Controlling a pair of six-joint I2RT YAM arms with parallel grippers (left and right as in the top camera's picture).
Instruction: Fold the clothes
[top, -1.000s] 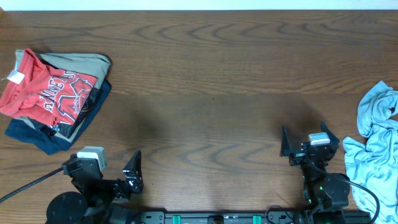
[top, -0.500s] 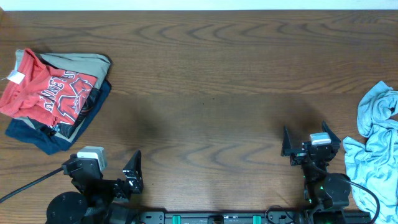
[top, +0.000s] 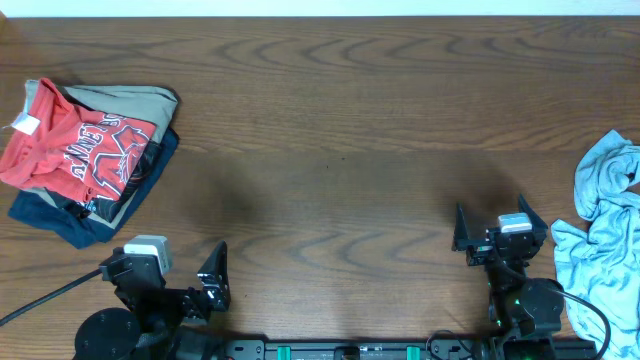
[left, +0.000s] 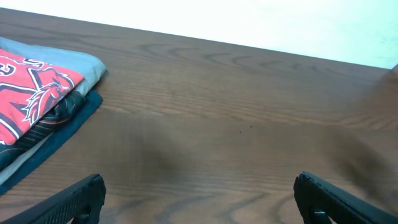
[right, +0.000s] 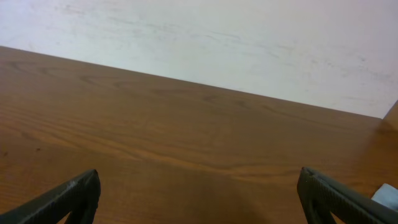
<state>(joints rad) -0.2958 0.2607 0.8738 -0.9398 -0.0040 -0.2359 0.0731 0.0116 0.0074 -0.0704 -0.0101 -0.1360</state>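
The coral-red T-shirt (top: 75, 150) lies folded atop a stack (top: 60, 222) at the left of the bench (top: 340, 120); judged done. The pale grey-blue shirt (top: 605, 235) sits crumpled at the right edge, still to be folded. The left gripper (left: 199, 182) and right gripper (right: 199, 177) both stand released and empty, well apart from either garment.

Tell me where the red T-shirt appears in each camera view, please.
Overhead: the red T-shirt lies far left, on top of a pile of clothes.
Left wrist: at the left edge, on top of the same pile.
Right wrist: not in it.
Shared landmark: the dark blue garment under the pile, visible overhead and from the left wrist.
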